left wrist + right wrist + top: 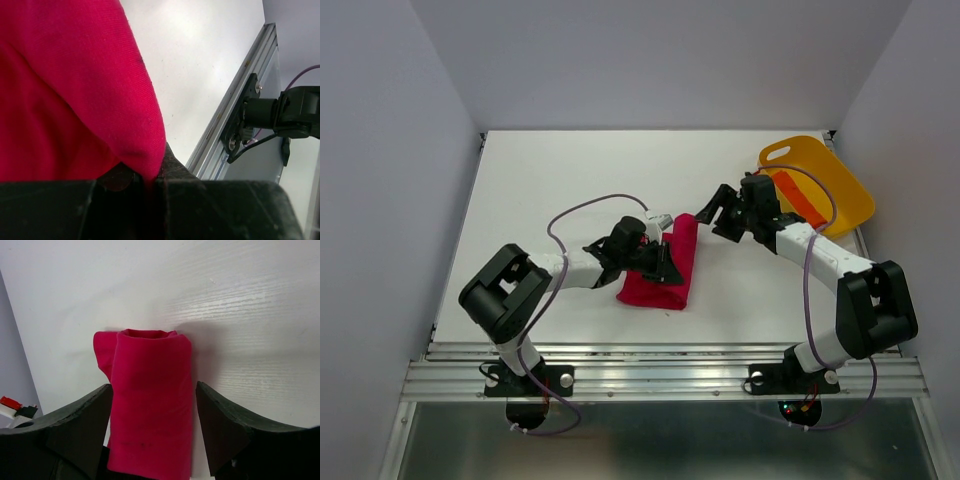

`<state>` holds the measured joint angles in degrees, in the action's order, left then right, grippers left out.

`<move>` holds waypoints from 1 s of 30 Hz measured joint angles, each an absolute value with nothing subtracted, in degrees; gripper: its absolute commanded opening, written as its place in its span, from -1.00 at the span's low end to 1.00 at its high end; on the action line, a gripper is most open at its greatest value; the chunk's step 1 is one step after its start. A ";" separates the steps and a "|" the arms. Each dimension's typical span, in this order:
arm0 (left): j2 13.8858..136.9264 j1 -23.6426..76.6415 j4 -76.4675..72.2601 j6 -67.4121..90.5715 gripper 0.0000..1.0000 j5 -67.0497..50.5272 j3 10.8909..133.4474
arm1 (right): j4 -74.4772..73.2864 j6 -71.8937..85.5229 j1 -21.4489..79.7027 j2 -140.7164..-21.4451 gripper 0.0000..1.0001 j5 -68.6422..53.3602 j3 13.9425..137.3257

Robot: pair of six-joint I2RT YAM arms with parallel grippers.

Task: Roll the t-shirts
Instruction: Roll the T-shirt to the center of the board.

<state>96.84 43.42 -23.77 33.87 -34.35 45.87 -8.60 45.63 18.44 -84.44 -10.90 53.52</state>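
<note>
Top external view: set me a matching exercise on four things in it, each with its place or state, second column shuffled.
Column one
1. crimson t-shirt
2. orange-red t-shirt
3. left gripper
4. right gripper

Column two
A. open, at the far end of the crimson t-shirt
B. lying inside the yellow tub
C. folded narrow on the middle of the table
D. shut, pinching crimson cloth

Pairs: 1-C, 2-B, 3-D, 4-A
</note>
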 measured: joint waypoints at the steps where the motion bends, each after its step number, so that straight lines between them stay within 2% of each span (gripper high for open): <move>1: 96.29 43.42 -23.83 34.00 -1.00 -33.89 45.28 | -8.60 45.17 18.44 -84.44 0.41 -11.46 53.52; 4: 94.17 43.42 -24.03 35.05 -1.00 -32.91 43.51 | -8.58 44.25 18.44 -84.44 0.24 -13.10 53.41; 7: 93.89 43.42 -25.19 36.38 -1.00 -32.58 42.15 | -8.54 43.35 18.44 -84.29 -0.07 -14.44 52.18; 12: 93.86 43.40 -27.44 38.74 -1.00 -32.42 39.16 | -9.13 42.78 18.44 -83.33 -0.28 -15.57 49.47; 22: 92.55 43.42 -36.12 47.35 -1.00 -32.49 33.34 | -9.23 42.24 18.44 -82.96 -0.37 -16.58 48.60; 26: 91.66 43.44 -37.12 49.50 -1.00 -32.38 32.47 | -9.23 42.26 18.44 -82.19 -0.17 -16.36 47.62; 30: 91.11 44.01 -37.45 50.39 -1.00 -32.27 32.62 | -9.43 42.94 18.44 -80.58 -0.14 -15.09 46.24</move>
